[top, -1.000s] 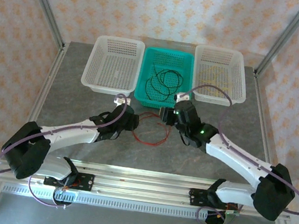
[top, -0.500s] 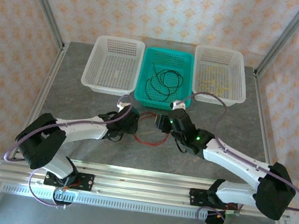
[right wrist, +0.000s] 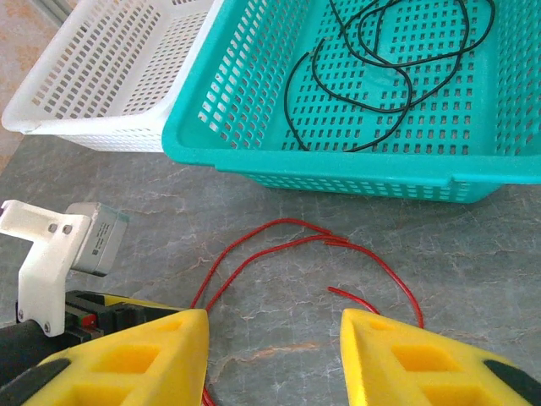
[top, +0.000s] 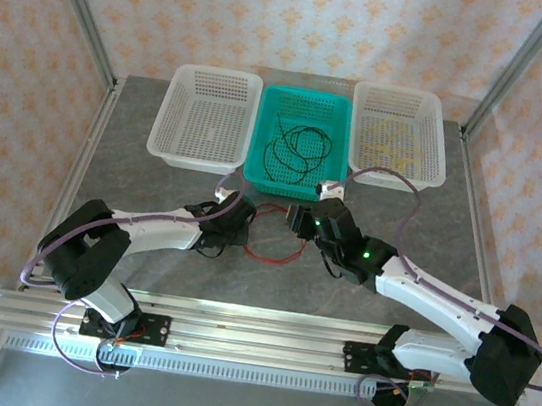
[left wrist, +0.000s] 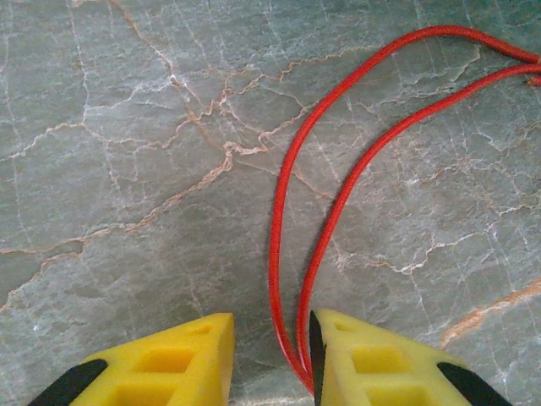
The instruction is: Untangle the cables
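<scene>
I've got the left gripper [left wrist: 270, 326] down low over the grey marble-patterned table [top: 151, 196], its yellow fingers apart with a gap much wider than the wire, so it grasps nothing yet. The red cable [left wrist: 272, 254] lies flat on the table in front of the baskets. From the left wrist view, two red runs come together in a close pair that sits inside the gap and touches the inner face of one finger. I put the jaws there on purpose, because a pinch at the pair would catch both runs at once. I can't tell whether that is one strand doubled back or two lying together. The right gripper [right wrist: 272, 321] hovers opposite, facing the left one across the loop. Its fingers are spread wide and empty, and a loose red end lies on the table just ahead of them. I judge it's placed to take that end while the other side is pinned. Sorting looks well along. The black cables [top: 294, 148] lie coiled in the teal basket [right wrist: 338, 173], the yellow cables [top: 392, 144] in the white basket on the right [top: 440, 136], and the white basket on the left [top: 167, 118] looks like the place meant for the red. The main risk I see is the pair slipping out sideways from under the finger.
</scene>
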Tool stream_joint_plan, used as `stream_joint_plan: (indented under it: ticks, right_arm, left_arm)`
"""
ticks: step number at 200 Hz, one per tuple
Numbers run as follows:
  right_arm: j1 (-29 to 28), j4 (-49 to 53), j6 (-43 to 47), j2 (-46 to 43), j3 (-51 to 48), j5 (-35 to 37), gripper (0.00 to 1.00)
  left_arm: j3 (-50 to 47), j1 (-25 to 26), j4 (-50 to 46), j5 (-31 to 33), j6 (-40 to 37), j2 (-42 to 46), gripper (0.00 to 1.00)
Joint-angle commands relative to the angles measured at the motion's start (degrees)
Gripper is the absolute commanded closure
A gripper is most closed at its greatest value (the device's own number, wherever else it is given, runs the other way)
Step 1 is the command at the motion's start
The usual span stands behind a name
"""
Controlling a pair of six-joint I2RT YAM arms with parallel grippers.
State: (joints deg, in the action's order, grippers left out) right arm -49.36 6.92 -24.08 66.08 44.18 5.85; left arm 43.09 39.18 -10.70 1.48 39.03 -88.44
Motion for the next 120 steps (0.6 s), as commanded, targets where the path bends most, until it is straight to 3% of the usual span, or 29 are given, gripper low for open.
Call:
stream_joint_plan:
  ticks: [1,120]
  right_arm:
    - [-0.1,0.7,-0.9,-0.8,-0.9,1.8,0.55]
    - [-0.1,0.7,-0.9,-0.7,-1.2,2.1,0.56]
  left_arm:
    - [1.2,0.3,-1.3,-1.0,0.3,-1.3,0.70]
    - [0.9,0.3,2.4,-3.4,1.1,-3.5,0.79]
